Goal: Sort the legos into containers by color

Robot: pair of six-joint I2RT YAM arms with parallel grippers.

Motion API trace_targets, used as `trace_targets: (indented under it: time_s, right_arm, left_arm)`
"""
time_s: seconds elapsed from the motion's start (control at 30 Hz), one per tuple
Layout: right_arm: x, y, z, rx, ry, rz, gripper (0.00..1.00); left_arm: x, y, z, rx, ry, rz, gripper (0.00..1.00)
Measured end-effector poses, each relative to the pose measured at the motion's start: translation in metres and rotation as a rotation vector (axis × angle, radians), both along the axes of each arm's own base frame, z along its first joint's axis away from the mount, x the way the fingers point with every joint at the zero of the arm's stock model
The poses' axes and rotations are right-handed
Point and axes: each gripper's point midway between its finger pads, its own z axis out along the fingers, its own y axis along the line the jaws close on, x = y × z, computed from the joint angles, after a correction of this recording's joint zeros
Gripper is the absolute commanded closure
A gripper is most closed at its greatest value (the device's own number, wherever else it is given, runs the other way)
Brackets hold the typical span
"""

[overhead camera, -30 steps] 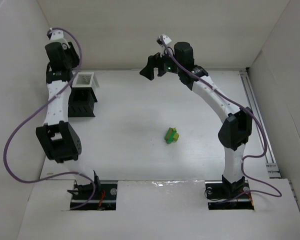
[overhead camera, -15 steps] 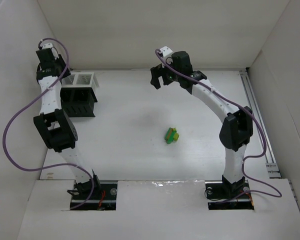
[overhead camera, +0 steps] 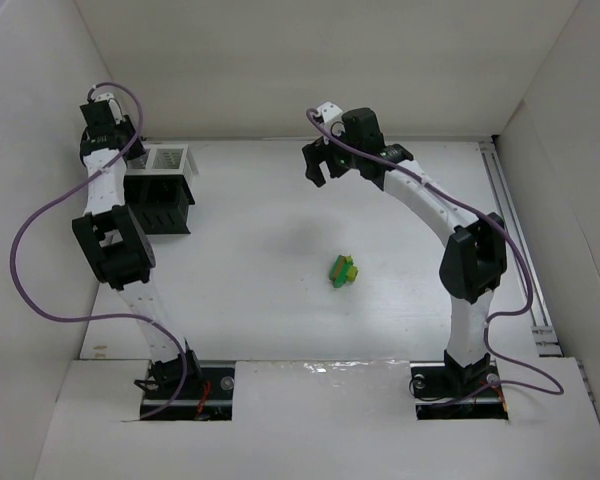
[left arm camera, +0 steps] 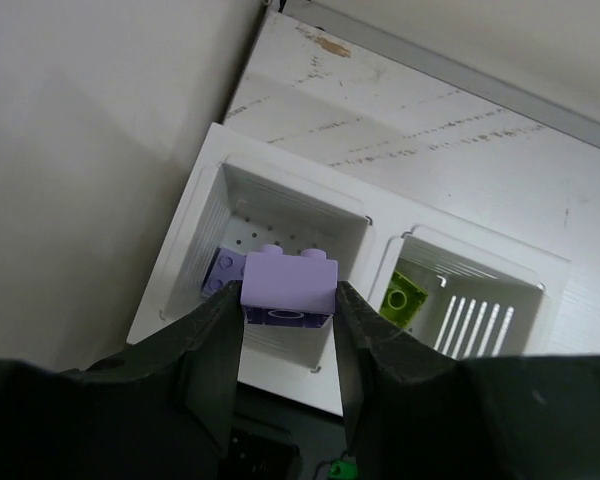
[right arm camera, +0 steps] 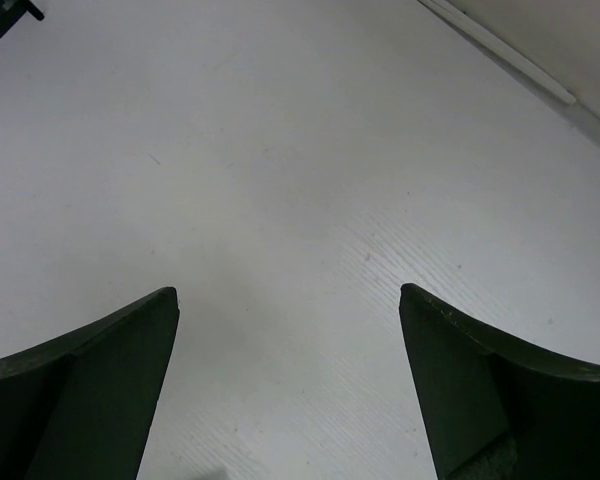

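Observation:
My left gripper (left arm camera: 288,302) is shut on a lilac purple lego (left arm camera: 290,280) and holds it over the left compartment of the white-rimmed black rack (left arm camera: 310,180). Another purple lego (left arm camera: 220,272) lies in that compartment. A yellow-green lego (left arm camera: 405,297) lies in the compartment to its right. In the top view the left gripper (overhead camera: 105,128) is at the far left, above the rack (overhead camera: 165,205). A small cluster of green and yellow-green legos (overhead camera: 343,270) lies mid-table. My right gripper (overhead camera: 316,165) is open and empty, high over bare table (right arm camera: 288,300).
White walls enclose the table on the left, back and right. The left wall (left arm camera: 90,150) is close beside the rack. A rail (overhead camera: 510,230) runs along the right edge. Purple cables loop from both arms.
The left arm has moved down and a little nearer, carrying the lilac lego over the rack. The right gripper has turned and shifted a little right and nearer.

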Motion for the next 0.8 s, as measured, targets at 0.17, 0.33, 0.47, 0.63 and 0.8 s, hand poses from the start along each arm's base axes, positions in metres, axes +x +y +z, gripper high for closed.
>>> trace_targets:
  time_s: [0.17, 0.33, 0.47, 0.63, 0.8]
  right_arm:
    - [-0.003, 0.0, -0.005, -0.007, 0.016, 0.009, 0.05]
    - [-0.009, -0.001, -0.013, -0.016, 0.046, 0.021, 0.05]
    - [-0.01, -0.001, -0.014, -0.018, 0.051, 0.022, 0.05]
    - [-0.01, -0.004, -0.015, -0.027, 0.048, 0.013, 0.06]
    - [-0.024, -0.017, -0.009, -0.047, 0.054, -0.005, 0.07]
  left_arm:
    - [0.002, 0.005, -0.011, -0.002, 0.019, 0.005, 0.82]
    - [0.003, 0.006, -0.01, 0.007, 0.017, 0.004, 0.51]
    - [0.003, 0.006, -0.01, 0.01, 0.017, 0.002, 0.35]
    - [0.008, 0.002, -0.001, 0.002, -0.014, -0.027, 0.26]
    - [0.004, -0.017, 0.037, 0.023, -0.112, -0.135, 0.0]
